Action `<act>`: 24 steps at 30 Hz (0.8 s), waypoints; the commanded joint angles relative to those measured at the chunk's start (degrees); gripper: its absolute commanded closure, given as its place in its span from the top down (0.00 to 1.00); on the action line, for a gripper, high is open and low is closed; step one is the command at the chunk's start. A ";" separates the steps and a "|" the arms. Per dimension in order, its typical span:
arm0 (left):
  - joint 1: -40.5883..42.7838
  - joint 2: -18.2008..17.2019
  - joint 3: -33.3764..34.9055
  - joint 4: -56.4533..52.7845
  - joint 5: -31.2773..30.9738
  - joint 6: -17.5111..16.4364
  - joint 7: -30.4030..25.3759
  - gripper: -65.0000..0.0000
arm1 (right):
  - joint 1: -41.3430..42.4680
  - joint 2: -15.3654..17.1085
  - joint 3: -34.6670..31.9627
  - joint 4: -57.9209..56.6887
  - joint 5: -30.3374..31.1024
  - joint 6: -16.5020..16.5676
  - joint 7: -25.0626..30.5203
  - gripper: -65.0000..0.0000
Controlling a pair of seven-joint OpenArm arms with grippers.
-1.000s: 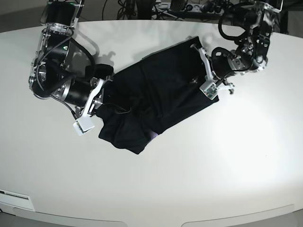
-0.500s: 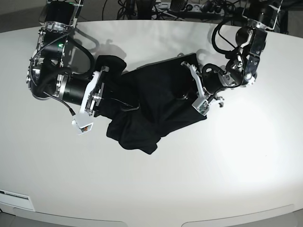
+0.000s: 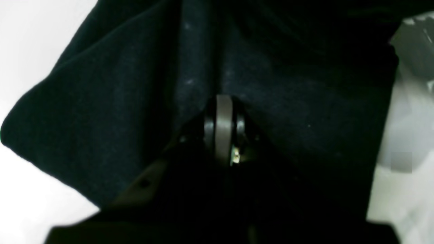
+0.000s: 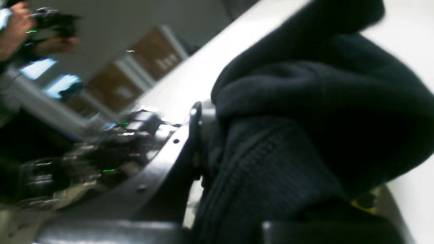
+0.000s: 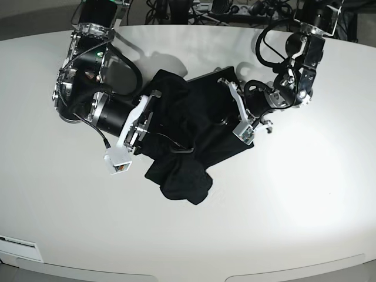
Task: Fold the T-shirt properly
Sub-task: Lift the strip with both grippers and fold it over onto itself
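Observation:
The black T-shirt [image 5: 188, 129] lies bunched in the middle of the white table [image 5: 294, 205], with a crumpled lobe [image 5: 179, 182] hanging toward the front. My right gripper [image 5: 148, 111], on the left of the base view, is shut on a thick fold of the T-shirt [image 4: 305, 101] and holds it raised over the shirt's body. One of its fingers [image 4: 193, 135] shows beside the cloth. My left gripper [image 5: 232, 111] is shut on the shirt's right part, in from the edge. In the left wrist view its fingertips [image 3: 222, 112] pinch dark cloth [image 3: 118, 101]. No print shows.
Cables and equipment [image 5: 194, 9] line the table's back edge. Both arm bodies [image 5: 88, 88] [image 5: 294, 82] hang over the table beside the shirt. A person's hands with a device [image 4: 23, 23] show in the background of the right wrist view.
The right gripper has carried its fold of the shirt rightward, over the shirt's body. The left gripper has drawn its part of the shirt inward. The shirt is now narrower and more bunched.

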 commanded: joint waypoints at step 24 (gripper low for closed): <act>0.66 -0.55 -0.83 5.60 1.18 0.07 6.12 0.61 | 0.98 -0.46 -10.08 0.79 -16.48 0.34 12.39 0.00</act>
